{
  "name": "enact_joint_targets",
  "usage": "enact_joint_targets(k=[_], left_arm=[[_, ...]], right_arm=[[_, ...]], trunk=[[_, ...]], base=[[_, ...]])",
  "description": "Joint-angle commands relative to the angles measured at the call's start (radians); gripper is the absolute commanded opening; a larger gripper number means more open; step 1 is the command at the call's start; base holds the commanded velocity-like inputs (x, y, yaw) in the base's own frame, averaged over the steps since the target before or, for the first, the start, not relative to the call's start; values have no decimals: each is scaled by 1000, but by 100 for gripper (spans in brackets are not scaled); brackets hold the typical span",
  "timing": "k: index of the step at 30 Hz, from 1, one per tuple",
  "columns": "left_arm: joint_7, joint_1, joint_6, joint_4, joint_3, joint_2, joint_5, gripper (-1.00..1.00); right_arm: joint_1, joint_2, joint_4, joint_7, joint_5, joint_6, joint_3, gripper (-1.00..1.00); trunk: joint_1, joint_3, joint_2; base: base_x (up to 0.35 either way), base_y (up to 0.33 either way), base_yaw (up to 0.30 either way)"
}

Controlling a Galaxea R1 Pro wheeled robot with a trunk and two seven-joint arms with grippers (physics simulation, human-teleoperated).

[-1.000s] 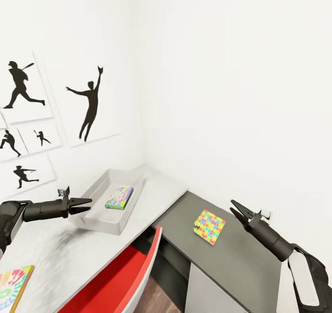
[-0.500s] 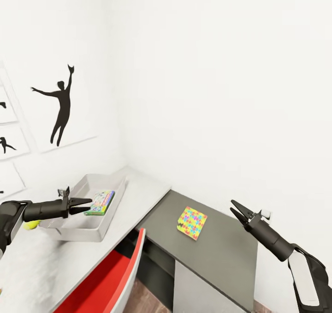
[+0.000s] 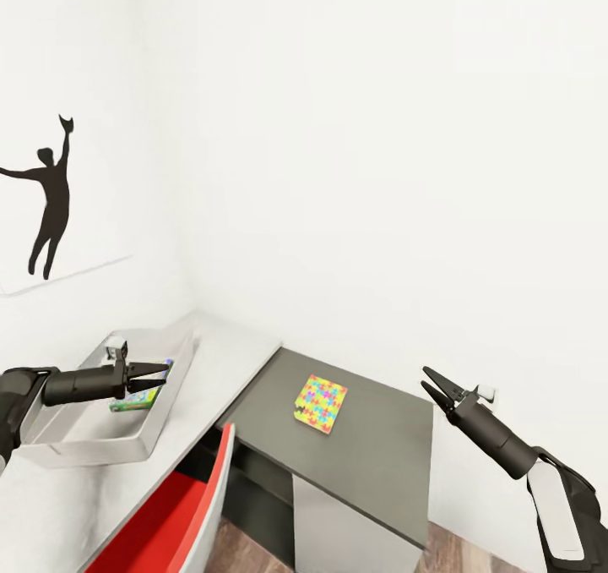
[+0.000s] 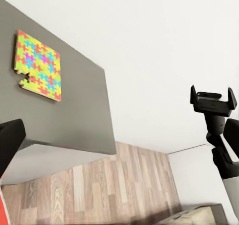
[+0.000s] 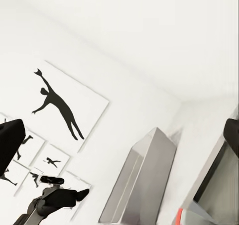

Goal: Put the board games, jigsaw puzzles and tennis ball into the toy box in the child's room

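The pale grey toy box [image 3: 93, 452] stands on the pale table [image 3: 232, 349] by the left wall. A board game [image 3: 135, 401] with a green edge lies inside it, partly behind my left gripper [image 3: 165, 375], which hovers open over the box. A jigsaw puzzle [image 3: 321, 403] lies flat on the lower dark grey cabinet top [image 3: 380, 463]; the left wrist view looks along the left gripper's fingers at this puzzle [image 4: 40, 65]. My right gripper [image 3: 425, 379] hangs open in the air to the right of the puzzle, above the cabinet's far end, holding nothing. The right wrist view catches the toy box [image 5: 144, 180] and my left gripper [image 5: 85, 191].
A red chair [image 3: 169, 518] is tucked under the table's front edge. White walls close the corner behind the table, with a black silhouette poster [image 3: 46, 201] on the left one. Wood-plank floor [image 4: 99, 185] lies beside the cabinet.
The camera has turned right, so the whole scene slid left. The left posters, the tennis ball and the near board game left the picture. Both arms hold their pose.
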Motion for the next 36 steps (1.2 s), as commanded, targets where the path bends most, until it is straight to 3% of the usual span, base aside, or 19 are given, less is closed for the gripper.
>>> enact_joint_targets(k=[1,36], left_arm=[[-5,-1,11,0,1,0,-4,100],[-5,-1,7,0,0,-1,-4,100]], right_arm=[[-1,0,1,2,-2,5,-1,100],[-1,-1,2,2,-2,5,-1,100]], trunk=[[1,-2,-2],[1,-2,-2]], base=[[-73,0,-280],[-19,0,-280]])
